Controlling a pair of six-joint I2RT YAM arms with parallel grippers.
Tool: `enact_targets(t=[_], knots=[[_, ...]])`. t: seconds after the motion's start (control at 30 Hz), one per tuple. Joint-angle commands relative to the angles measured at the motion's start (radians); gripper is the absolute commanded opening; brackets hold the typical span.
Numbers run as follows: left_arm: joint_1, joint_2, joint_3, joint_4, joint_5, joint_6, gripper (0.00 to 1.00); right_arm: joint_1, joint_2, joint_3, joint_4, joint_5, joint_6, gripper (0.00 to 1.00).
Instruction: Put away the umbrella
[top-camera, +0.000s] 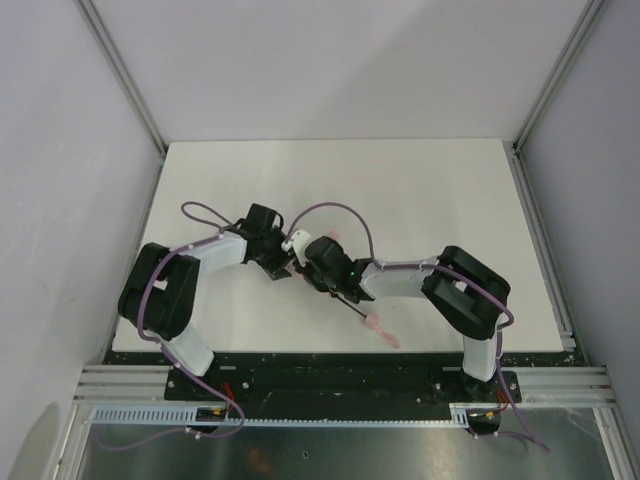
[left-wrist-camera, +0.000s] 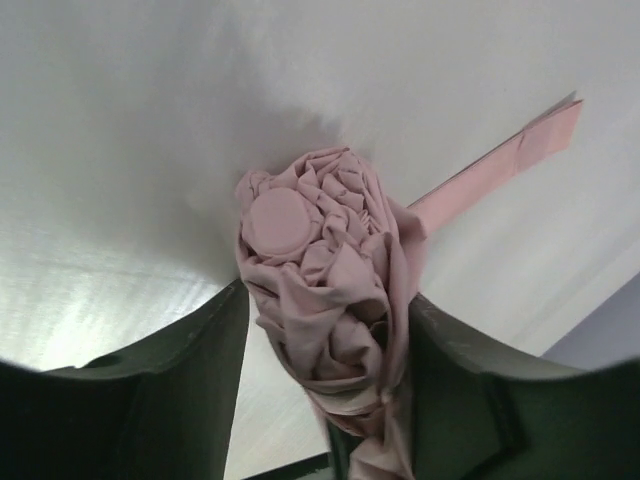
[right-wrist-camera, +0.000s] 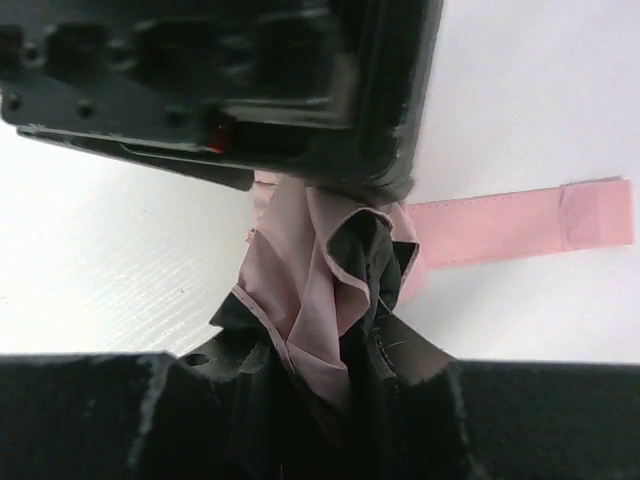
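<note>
Closest to the overhead view, the left arm (top-camera: 190, 265) and right arm (top-camera: 420, 280) fold inward until their wrists almost meet above the near middle of the white table (top-camera: 420, 190). Between them is the umbrella (left-wrist-camera: 320, 270), a crumpled pink bundle. Its thin black shaft (top-camera: 355, 311) slants toward the near edge and ends in the small pink handle (top-camera: 377, 326).

The left gripper (left-wrist-camera: 328, 300) has its jaws on either side of the bundle's capped end, and the right-hand finger touches the fabric. Whether it is really squeezing, I cannot tell. The right gripper (right-wrist-camera: 310, 365) is drawn in narrow on the folds below, and that looks to me like a grip on cloth alone. The strap (right-wrist-camera: 520, 225) sticks out sideways, flat and unfastened.

What worries me is the slack. With the strap undone, nothing binds the folds, so if either gripper eases off, the canopy could puff open or slide down the shaft. A pinch on loose fabric may slip too, and the handle end, held by nothing that I can see, could then swing or drop. The two wrists are also very crowded, so a small sideways move could knock one against the other.
</note>
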Motion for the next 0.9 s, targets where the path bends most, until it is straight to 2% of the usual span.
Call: enact_targets(t=[0.0, 0.17, 0.23, 0.57, 0.77, 0.87], knots=[[0.021, -0.033, 0.022, -0.102, -0.068, 0.147, 0.67, -0.106, 0.091, -0.040, -0.110, -0.361, 0.077, 0.00], [0.078, -0.112, 0.000, -0.085, -0.066, 0.197, 0.91, -0.193, 0.136, -0.042, -0.088, -0.589, 0.119, 0.00], [0.093, -0.143, -0.026, -0.065, -0.046, 0.199, 0.97, -0.221, 0.160, -0.041, -0.076, -0.669, 0.142, 0.00], [0.070, -0.251, -0.133, 0.057, 0.022, 0.134, 0.99, -0.303, 0.266, -0.040, 0.001, -0.930, 0.260, 0.00], [0.016, -0.178, -0.142, 0.084, -0.017, 0.075, 0.99, -0.348, 0.303, -0.042, 0.066, -1.066, 0.343, 0.00], [0.011, -0.135, -0.168, 0.092, -0.032, 0.061, 0.95, -0.365, 0.311, -0.041, 0.083, -1.106, 0.362, 0.00]])
